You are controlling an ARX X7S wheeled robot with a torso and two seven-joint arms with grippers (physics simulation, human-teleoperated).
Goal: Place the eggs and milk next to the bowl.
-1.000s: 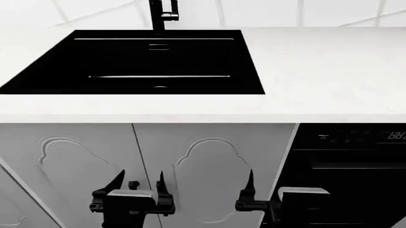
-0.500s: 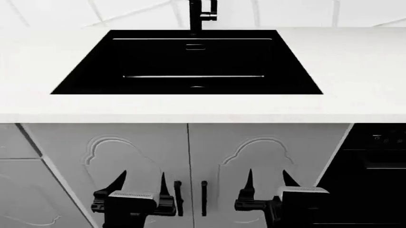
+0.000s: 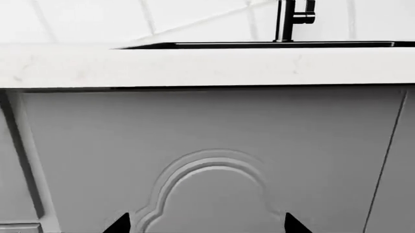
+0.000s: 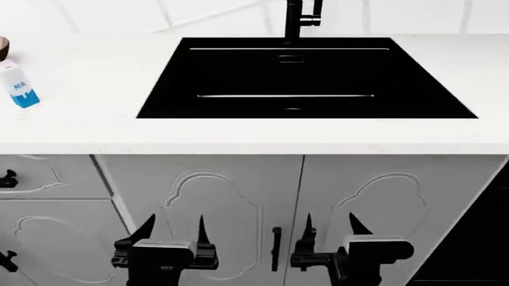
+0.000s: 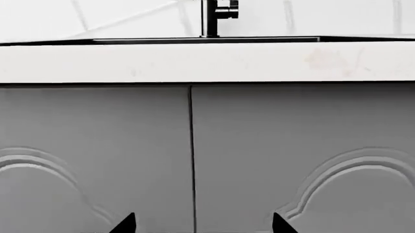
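The milk (image 4: 18, 86), a small white carton with a blue base, stands upright on the white counter (image 4: 95, 122) at the far left of the head view. Just behind it a brown sliver (image 4: 2, 47) is cut by the frame's edge; I cannot tell if it is the bowl or one of the eggs. My left gripper (image 4: 173, 229) (image 3: 206, 225) and right gripper (image 4: 332, 229) (image 5: 202, 225) hang low in front of the cabinet doors, well below the counter. Both are open with nothing between their fingers.
A black sink (image 4: 238, 71) with a black faucet (image 4: 296, 18) is set into the counter, right of the milk. Grey cabinet doors (image 4: 214, 202) with black handles (image 4: 276, 247) face the grippers. A drawer with a black knob (image 4: 8, 177) is at the left.
The head view has swung left: the sink has slid to the right in the picture, the dark appliance has partly left the view, and the milk has come in at the left. The grippers stay open.
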